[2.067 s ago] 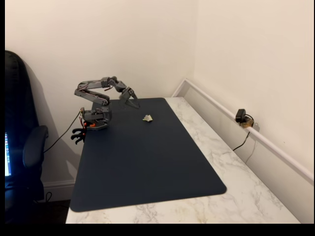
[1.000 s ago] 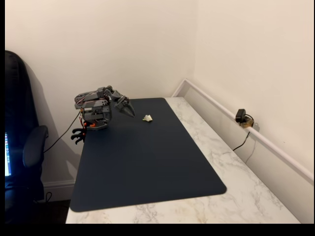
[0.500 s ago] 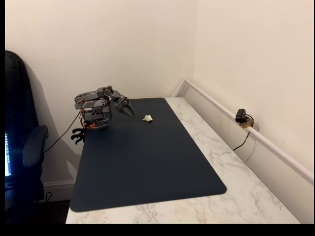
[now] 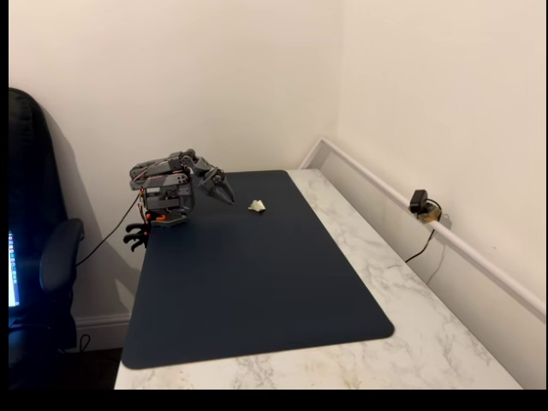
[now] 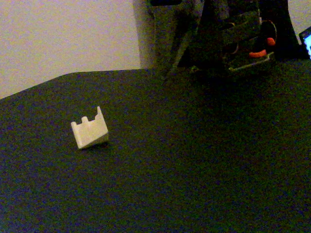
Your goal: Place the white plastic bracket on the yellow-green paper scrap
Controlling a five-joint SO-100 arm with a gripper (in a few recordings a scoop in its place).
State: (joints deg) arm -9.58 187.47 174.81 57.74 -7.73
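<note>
The white plastic bracket (image 4: pixel 257 205) lies on the dark mat near its back edge. In the close fixed view the white plastic bracket (image 5: pixel 90 132) rests tilted, ridges up, on its own. The yellow-green paper scrap is hidden; I can make out no sliver beside the bracket. My gripper (image 4: pixel 225 194) hangs low over the mat's back left corner, a short way left of the bracket and not touching it. Its jaws taper to one point and look shut with nothing in them. The arm is folded back over its base (image 4: pixel 167 205).
The dark mat (image 4: pixel 257 291) covers most of a marble table (image 4: pixel 402 282). A small camera (image 4: pixel 421 205) sits on the ledge along the right wall. A black chair (image 4: pixel 43 257) stands left of the table. The arm's base (image 5: pixel 243 43) fills the close view's top right.
Two seconds ago the arm reached higher and further toward the bracket; it has since folded down and back over its base. The bracket has not moved.
</note>
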